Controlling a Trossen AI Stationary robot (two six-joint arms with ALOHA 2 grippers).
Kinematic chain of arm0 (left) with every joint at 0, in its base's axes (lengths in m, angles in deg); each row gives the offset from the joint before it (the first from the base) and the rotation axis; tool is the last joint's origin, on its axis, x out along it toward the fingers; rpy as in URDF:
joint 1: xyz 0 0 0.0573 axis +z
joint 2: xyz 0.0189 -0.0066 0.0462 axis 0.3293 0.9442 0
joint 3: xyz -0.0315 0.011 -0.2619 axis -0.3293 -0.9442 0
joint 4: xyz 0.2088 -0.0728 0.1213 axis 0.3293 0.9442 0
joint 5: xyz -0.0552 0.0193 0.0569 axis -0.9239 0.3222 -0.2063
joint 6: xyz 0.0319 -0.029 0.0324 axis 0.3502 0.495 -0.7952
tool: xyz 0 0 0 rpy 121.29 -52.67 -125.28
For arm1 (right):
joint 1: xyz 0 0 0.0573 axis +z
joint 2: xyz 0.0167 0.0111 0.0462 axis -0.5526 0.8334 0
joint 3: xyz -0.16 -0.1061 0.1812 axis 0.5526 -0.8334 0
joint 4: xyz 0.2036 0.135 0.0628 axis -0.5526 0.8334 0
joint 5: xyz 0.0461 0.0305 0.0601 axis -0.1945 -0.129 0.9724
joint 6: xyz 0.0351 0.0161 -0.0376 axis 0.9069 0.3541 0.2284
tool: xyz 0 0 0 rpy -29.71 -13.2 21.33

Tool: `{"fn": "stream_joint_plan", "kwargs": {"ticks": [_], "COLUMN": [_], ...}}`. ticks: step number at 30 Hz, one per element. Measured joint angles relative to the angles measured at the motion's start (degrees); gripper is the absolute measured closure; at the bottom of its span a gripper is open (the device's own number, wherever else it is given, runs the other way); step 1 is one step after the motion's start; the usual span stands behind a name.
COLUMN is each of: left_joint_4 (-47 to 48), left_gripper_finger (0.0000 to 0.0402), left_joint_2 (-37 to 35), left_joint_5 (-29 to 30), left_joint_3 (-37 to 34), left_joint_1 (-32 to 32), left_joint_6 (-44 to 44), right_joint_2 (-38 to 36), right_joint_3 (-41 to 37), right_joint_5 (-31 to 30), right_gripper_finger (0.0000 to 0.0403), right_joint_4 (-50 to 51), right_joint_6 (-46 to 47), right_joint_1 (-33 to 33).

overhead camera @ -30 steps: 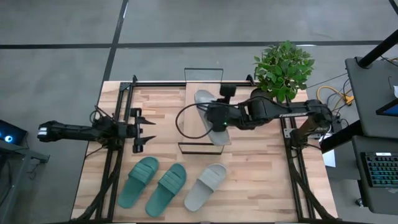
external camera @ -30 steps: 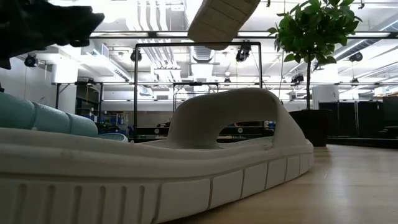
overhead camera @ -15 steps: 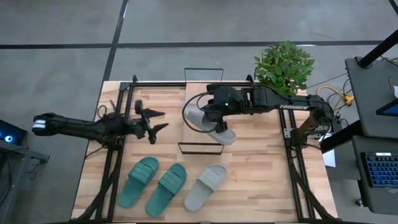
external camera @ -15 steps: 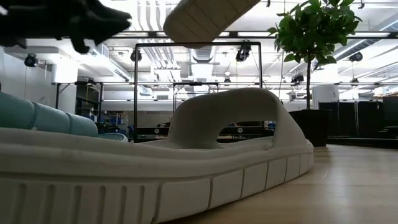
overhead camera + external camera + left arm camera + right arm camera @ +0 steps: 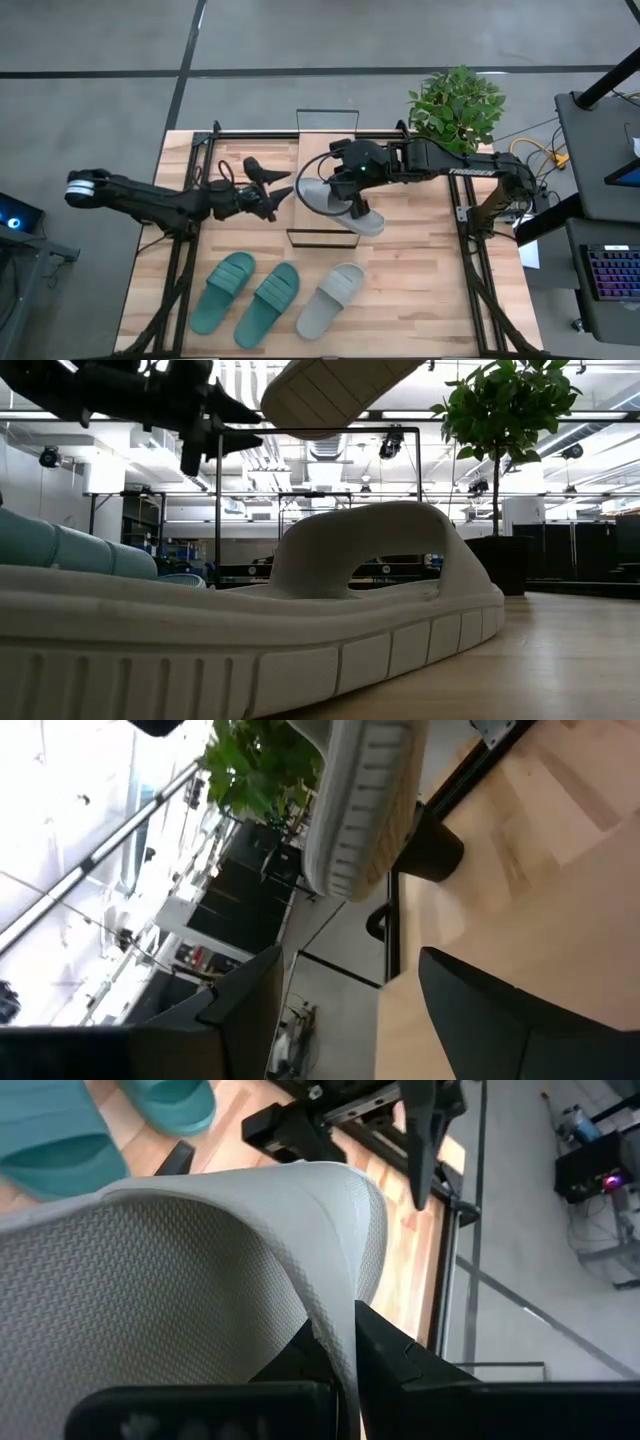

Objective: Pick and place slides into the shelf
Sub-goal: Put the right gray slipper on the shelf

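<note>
— Since the low camera sits right behind it, what fills the front of the table?

— A pale grey slide (image 5: pixel 300 620) lying flat near the front edge, beside the teal pair (image 5: pixel 245 293); from above the three sit in a row, the grey one (image 5: pixel 331 300) on the right, all clear of both arms.

— And farther in?

— The shelf (image 5: pixel 322 238), whose thin black wire frame stands near the middle of the table. Above it the right gripper (image 5: pixel 349 194) is clamped on the strap of the second grey slide (image 5: pixel 345 209), holding it in the air. The right wrist view shows its fingers (image 5: pixel 390 1360) pinching the ribbed strap (image 5: pixel 200 1250) between them.

— How does that slide hang?

— Tilted, sole slanting, over the shelf frame, not touching the table.

— The left arm?

— It reaches in from the left; the left gripper (image 5: pixel 268 192) hovers just beside the held slide with fingers partly open, holding nothing.

— Beyond that?

— A potted plant (image 5: pixel 456 112) at the far right corner.
</note>
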Motion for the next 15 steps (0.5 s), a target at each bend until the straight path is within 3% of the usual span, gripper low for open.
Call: {"fn": "stream_joint_plan", "kwargs": {"ticks": [10,15], "left_joint_4": [-5.4,-5.57], "left_gripper_finger": [0.0182,0.0182], "left_joint_2": [2.27,1.99], "left_joint_5": [-7.36,-9.95], "left_joint_3": [0.09,0.09], "left_joint_1": [0.03,0.01], "left_joint_6": [-2.01,-1.99], "right_joint_2": [0.02,0.07], "right_joint_3": [0.0,0.0], "right_joint_5": [0.07,3.0], "right_gripper_finger": [0.0391,0.0391], "right_joint_4": [-0.37,-0.3], "right_joint_6": [0.22,0.51], "right_joint_1": [-1.12,-1.66]}}
